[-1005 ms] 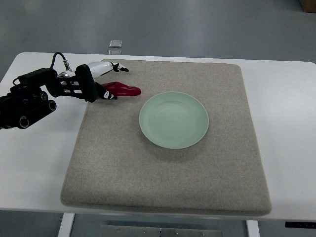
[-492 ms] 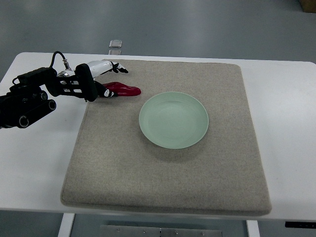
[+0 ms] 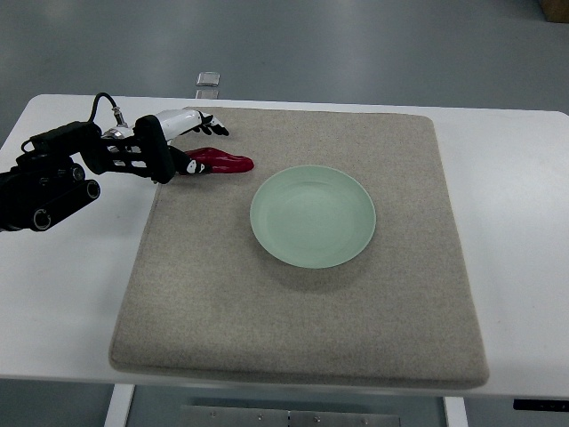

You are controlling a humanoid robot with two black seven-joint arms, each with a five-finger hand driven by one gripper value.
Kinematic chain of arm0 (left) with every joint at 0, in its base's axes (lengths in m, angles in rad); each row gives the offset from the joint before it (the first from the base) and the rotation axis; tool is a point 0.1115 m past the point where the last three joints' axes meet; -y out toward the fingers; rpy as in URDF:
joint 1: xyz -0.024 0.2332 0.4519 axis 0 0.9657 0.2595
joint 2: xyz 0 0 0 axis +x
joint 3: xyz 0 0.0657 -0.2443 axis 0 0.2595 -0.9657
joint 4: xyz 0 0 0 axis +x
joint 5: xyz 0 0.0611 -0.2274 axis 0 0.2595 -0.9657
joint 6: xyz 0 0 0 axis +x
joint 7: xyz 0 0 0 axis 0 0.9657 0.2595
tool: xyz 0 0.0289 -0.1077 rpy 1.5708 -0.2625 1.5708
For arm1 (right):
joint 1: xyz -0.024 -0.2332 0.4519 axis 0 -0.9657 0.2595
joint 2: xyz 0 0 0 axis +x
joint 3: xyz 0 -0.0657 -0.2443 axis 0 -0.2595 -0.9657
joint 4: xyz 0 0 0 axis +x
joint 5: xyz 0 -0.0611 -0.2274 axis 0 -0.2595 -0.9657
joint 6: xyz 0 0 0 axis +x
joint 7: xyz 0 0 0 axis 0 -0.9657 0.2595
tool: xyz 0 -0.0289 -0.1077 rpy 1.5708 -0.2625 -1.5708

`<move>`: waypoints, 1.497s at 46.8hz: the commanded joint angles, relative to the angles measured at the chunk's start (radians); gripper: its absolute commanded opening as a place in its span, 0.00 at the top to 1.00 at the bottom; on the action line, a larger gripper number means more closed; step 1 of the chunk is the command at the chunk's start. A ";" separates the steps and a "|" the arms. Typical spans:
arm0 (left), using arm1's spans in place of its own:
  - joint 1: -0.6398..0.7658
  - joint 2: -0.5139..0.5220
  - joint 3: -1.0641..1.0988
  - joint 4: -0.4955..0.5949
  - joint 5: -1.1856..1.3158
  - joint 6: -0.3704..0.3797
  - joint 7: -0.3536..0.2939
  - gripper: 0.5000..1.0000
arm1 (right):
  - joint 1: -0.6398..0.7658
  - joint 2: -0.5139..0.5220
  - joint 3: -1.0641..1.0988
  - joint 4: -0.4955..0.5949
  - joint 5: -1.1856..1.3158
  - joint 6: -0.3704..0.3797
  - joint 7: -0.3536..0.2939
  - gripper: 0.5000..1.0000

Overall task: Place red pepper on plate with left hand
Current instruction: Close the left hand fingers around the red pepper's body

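The red pepper (image 3: 224, 162) lies on the grey mat, just left of the pale green plate (image 3: 313, 215), which is empty. My left hand (image 3: 206, 149) comes in from the left edge and sits at the pepper's left end. Its fingers are spread: a white finger (image 3: 191, 119) reaches out above the pepper and the lower black-tipped fingertips (image 3: 190, 168) touch the pepper's stem end. The hand holds nothing. The right arm is out of view.
The grey felt mat (image 3: 302, 320) covers most of the white table (image 3: 62, 294). A small clear object (image 3: 209, 79) sits at the table's far edge. The left arm's black forearm (image 3: 49, 187) lies over the table's left side.
The left hand has closed slightly. The pepper and the plate have not moved.
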 commanded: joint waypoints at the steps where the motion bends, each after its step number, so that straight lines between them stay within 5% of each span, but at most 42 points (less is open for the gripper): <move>1: 0.000 -0.001 0.000 0.000 0.000 -0.001 0.000 0.45 | 0.000 0.000 0.000 0.000 0.000 0.000 0.000 0.14; 8: 0.000 0.001 0.000 0.000 0.002 -0.001 -0.001 0.58 | 0.000 0.000 0.000 0.000 0.000 0.000 0.000 0.14; 70: 0.005 0.007 0.005 0.000 0.008 -0.007 -0.029 0.64 | 0.000 0.000 0.000 0.000 0.000 0.000 0.000 0.14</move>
